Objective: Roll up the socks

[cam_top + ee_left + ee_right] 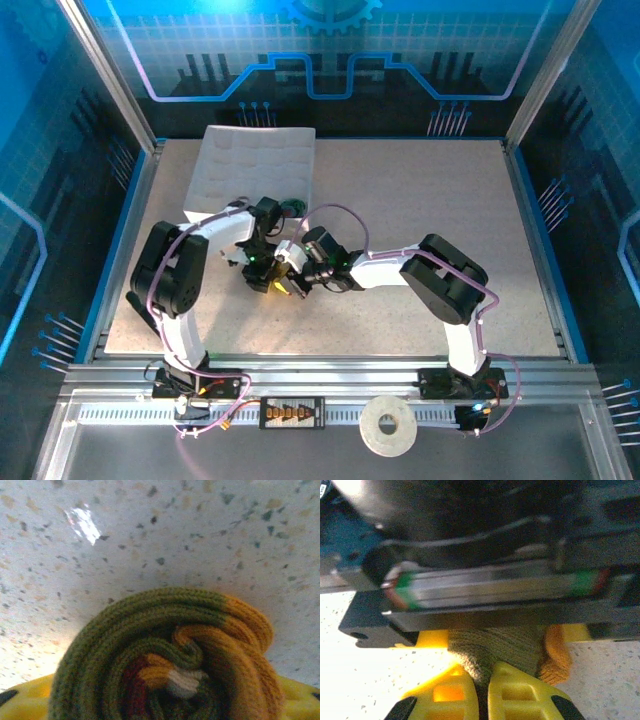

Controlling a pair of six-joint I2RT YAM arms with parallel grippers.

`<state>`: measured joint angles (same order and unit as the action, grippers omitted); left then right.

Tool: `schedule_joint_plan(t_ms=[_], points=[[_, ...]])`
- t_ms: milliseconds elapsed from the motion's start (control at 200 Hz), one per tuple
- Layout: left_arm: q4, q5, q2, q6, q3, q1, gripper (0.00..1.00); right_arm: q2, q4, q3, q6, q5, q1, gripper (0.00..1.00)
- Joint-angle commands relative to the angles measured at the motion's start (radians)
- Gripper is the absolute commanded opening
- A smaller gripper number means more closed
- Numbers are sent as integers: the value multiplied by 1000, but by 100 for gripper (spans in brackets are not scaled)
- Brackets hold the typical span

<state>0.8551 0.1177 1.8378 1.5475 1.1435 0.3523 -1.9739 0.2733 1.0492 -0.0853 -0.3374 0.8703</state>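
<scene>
Looking at the olive sock (pixel 165 650), we are finding it wound into a tight spiral, green outer turns wrapping the striped inner bands, the orange toe curling round the right side. It is resting on the speckled tabletop (pixel 420 190) near the middle, where the 2 arms are meeting. The left pincer (pixel 165 707) is straddling the roll, its yellow fingers (pixel 22 700) lying against both flanks, so we are judging it to be closing on the roll rather than gripping it yet. The right pincer (pixel 482 692) is pressing its fingers together on a fold of the olive knit at the roll's near side, pinching it.

We are judging this 1 sock to be as good as rolled: no loose length is trailing from it in either wrist view. We are not seeing whether the end is tucked, so the roll may be needing a last tuck before release.

We are also noticing a dark bundle (pixel 292 207) lying just inside the near edge of the white tray (pixel 225 160), apart from the roll. It is too small for us to be telling whether it is the 2nd sock, or rolled. If it is lying unrolled, half the task is remaining.
</scene>
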Motion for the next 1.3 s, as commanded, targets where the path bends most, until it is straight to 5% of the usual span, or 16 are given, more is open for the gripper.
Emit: schedule_joint_plan(t_ms=[0, 225, 350, 520, 810, 1016, 1291], points=[[46, 14, -59, 13, -56, 23, 48, -60, -219, -37, 6, 40, 12, 0], [25, 9, -198, 5, -87, 25, 15, -64, -241, -15, 10, 45, 8, 0], [58, -33, -297, -43, -63, 25, 0, 21, -202, -33, 8, 65, 3, 35], [75, -104, -407, -128, -26, 23, 0, 254, -144, -59, -4, 143, -27, 54], [33, -266, -485, -286, 85, 10, 0, 502, -212, -82, 35, 228, -141, 56], [-52, -472, -394, -540, 251, -4, 0, 671, -227, -177, 120, 411, -149, 57], [-185, -611, -163, -747, 414, -9, 1, 855, -269, -233, 128, 454, -155, 58]])
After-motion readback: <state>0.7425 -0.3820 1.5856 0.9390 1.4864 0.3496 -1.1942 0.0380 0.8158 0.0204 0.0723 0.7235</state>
